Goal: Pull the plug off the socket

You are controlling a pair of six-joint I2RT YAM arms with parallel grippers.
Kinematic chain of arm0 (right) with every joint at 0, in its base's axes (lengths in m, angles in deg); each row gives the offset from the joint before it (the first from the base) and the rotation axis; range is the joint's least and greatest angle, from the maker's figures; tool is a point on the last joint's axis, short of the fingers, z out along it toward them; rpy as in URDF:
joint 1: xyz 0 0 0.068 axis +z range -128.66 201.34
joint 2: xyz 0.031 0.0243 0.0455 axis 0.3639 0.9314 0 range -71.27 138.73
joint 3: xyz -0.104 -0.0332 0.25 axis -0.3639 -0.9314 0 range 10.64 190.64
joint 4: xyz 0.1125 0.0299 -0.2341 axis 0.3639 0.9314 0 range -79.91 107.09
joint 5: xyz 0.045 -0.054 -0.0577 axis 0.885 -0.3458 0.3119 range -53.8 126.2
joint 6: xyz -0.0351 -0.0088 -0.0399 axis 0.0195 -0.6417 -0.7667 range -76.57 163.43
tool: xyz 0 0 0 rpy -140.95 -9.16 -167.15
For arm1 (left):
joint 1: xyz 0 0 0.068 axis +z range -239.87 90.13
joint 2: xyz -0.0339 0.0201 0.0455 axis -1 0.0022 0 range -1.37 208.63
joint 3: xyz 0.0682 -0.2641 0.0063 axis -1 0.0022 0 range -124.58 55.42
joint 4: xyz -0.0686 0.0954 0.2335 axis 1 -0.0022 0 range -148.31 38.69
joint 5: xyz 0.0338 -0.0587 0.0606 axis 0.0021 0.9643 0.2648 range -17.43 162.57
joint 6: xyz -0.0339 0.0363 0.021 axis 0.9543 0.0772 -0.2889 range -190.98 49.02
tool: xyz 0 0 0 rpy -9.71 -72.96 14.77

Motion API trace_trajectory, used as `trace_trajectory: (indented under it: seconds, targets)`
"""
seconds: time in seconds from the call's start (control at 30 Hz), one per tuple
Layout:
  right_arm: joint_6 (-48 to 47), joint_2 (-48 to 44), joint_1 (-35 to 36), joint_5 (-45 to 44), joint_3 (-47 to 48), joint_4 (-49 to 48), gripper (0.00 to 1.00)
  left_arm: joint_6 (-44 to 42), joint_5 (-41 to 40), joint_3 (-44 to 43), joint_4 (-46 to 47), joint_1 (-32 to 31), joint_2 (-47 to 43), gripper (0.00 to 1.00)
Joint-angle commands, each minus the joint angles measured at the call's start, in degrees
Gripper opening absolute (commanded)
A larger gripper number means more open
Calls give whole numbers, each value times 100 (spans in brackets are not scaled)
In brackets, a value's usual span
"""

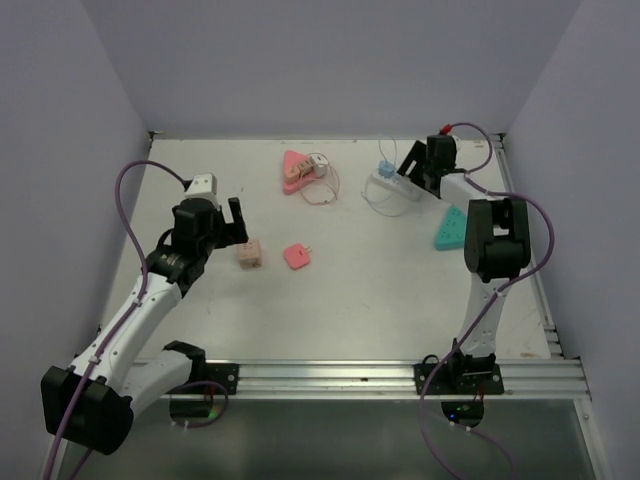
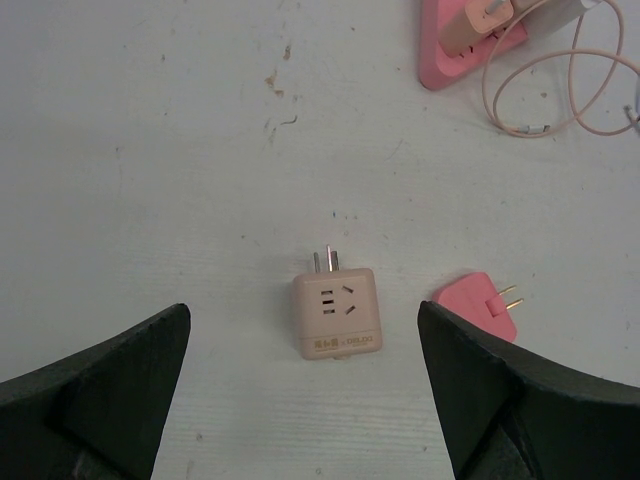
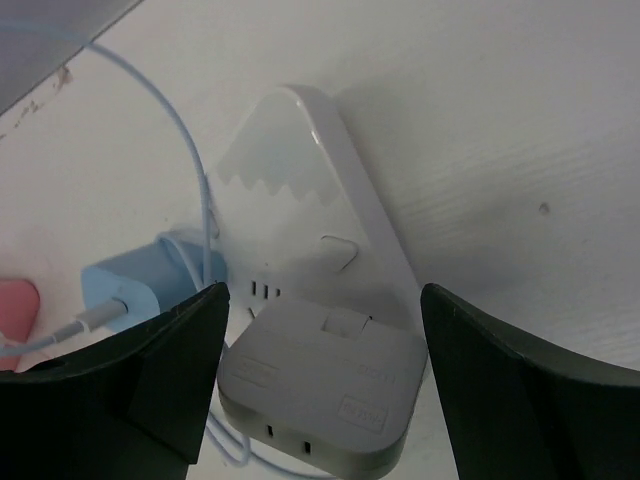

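On the white worktop (image 1: 360, 300), a beige cube adapter (image 1: 249, 256) and a small pink plug (image 1: 296, 256) lie near each other left of centre, a pink triangular socket block (image 1: 294, 171) with a looped peach cable (image 1: 322, 188) sits near the far edge, and a teal triangular block (image 1: 450, 229) lies near the right edge.

I found the cube adapter (image 2: 336, 313) just left of a loose plug (image 2: 475, 305), a triangular strip (image 1: 294, 172) behind them, and the socket strip (image 3: 300, 170) farther right, a plug (image 3: 320, 385) seated on it.
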Motion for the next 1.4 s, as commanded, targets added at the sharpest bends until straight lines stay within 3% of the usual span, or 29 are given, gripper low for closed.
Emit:
trace_trajectory:
  seconds: [0.0,0.3,0.5,1.03,1.37]
  targets:
    - [314,-482,236,485,-338,145,81,-150,62,87,118,51,-118,100]
    - [394,-1001,913,855,-672,-12,80,-150,71,105,118,51,-145,100]
    - [421,-1440,913,758,-1032,-180,81,-150,62,96,109,51,-145,100]
    - [376,-1537,843,1637,-1620,-452,82,-150,97,105,118,51,-83,100]
    - [772,-2205,1071,2217,-2385,-522,81,-133,141,96,118,60,-74,100]
